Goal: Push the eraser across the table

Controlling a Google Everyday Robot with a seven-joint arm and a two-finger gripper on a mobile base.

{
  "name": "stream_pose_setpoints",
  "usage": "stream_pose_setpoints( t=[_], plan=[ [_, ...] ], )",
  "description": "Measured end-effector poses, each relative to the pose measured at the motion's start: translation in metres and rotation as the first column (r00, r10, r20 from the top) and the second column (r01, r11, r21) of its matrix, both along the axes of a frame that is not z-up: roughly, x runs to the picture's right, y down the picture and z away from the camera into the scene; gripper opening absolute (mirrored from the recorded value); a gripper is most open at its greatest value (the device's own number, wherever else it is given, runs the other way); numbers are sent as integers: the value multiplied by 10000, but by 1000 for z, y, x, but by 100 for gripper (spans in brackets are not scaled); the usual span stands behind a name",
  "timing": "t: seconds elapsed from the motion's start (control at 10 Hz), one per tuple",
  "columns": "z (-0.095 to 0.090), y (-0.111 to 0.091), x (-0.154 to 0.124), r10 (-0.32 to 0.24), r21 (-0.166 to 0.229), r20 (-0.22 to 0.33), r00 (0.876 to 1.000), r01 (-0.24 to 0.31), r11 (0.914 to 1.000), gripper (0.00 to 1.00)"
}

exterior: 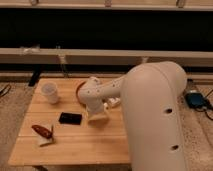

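Note:
The eraser (70,118), a small flat black block, lies on the light wooden table (75,150), left of centre. The big white arm reaches in from the right and bends down over the table's middle. My gripper (98,119) is at its tan lower end, just right of the eraser, with a small gap between them, low over the tabletop.
A white cup (50,92) stands at the table's back left. A reddish-brown oblong object (42,131) on a white piece lies at the front left. A brown round dish (80,90) sits behind the arm. A blue object (195,100) lies on the floor to the right.

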State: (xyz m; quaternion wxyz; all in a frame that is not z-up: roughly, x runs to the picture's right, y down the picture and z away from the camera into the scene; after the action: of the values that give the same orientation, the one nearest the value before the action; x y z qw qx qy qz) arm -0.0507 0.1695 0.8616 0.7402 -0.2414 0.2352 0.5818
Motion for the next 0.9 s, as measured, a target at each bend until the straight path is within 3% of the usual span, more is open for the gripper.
stream_pose_setpoints(
  t=[0.4,0.9],
  plan=[
    [6,-16,-38,-235,216,450,9987,226,9995,79],
    [1,-13,-63,-631,218,949,9935,613,9979,79]
  ],
)
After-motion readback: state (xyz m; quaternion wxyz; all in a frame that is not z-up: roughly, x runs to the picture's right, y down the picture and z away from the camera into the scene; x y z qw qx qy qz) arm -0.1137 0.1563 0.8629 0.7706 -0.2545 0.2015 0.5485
